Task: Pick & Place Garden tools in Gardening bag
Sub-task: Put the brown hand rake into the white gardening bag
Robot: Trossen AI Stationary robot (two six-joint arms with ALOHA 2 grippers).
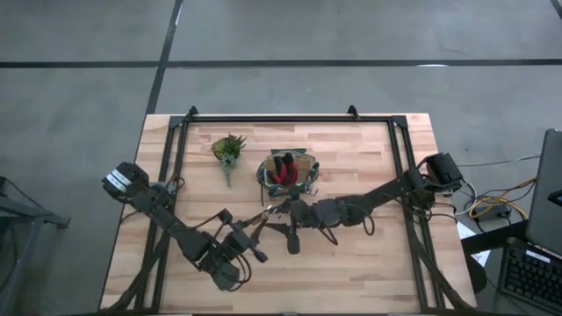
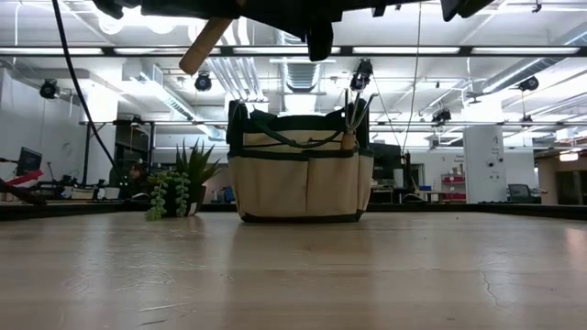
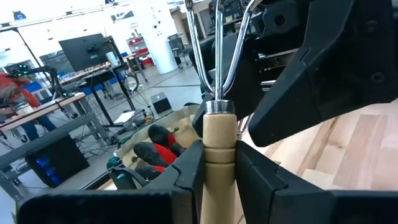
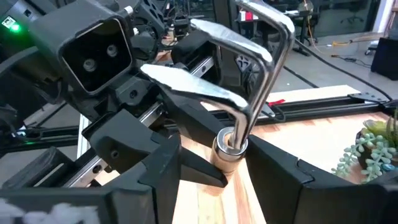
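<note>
A wooden-handled fork [image 1: 263, 215] is held in the air between both grippers, in front of the tan gardening bag [image 1: 288, 171]. My left gripper [image 1: 250, 230] is shut on its handle. My right gripper [image 1: 292, 213] is part open around its metal collar. The handle's butt end [image 2: 204, 44] sticks out high above the table. The bag [image 2: 299, 165] stands upright on its base. The red-and-black glove [image 1: 283, 168] lies inside it, and it also shows in the left wrist view [image 3: 158, 146]. A second fork [image 2: 353, 117] stands in the bag's right side. The shears are hidden. My left gripper pinches the fork's wooden handle [image 3: 219, 163] between its two fingers, just behind the metal collar. The fingers lie along the handle, and the tines [image 3: 214, 50] reach out ahead. The fork is lifted clear of the table. My right gripper has its two fingers on either side of the metal collar [image 4: 229, 148] where the tines meet the handle. It comes from the table's right side, facing the left gripper. The bent tines [image 4: 261, 56] rise in front of its camera.
A small spiky green plant [image 1: 228, 149] stands left of the bag, and it also shows in the low view [image 2: 179, 188]. A dark frame [image 1: 263, 117] runs along the table's far and side edges. Bare wood lies near the front edge [image 1: 351, 272].
</note>
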